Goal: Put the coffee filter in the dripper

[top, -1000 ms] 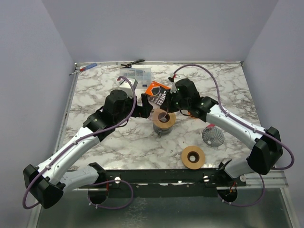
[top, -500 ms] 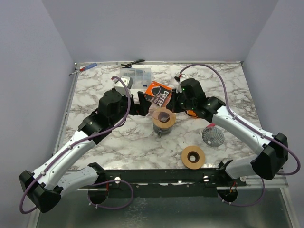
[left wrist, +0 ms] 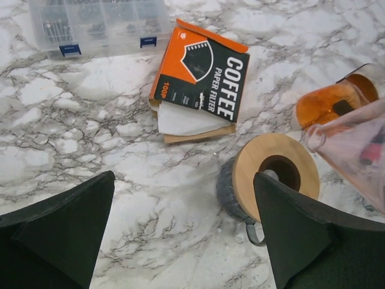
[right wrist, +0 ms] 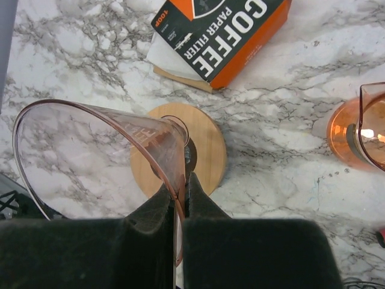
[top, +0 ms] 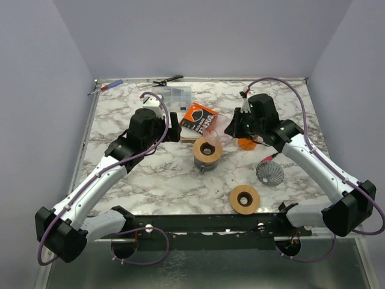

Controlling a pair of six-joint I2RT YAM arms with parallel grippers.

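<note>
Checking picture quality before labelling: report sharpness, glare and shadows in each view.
Top view: even, soft light, faint shadows, nothing blurred. Left wrist view: the filter box lettering is sharp; the fingers of the left pincer are dark, featureless wedges. Right wrist view: marble shows through the clear dripper; a bright glint sits on the orange glass piece.

Two wooden rings (top: 207,150) (top: 245,198), one filter box (top: 200,117), one dripper (right wrist: 90,156), one wire cone (top: 269,173).
</note>
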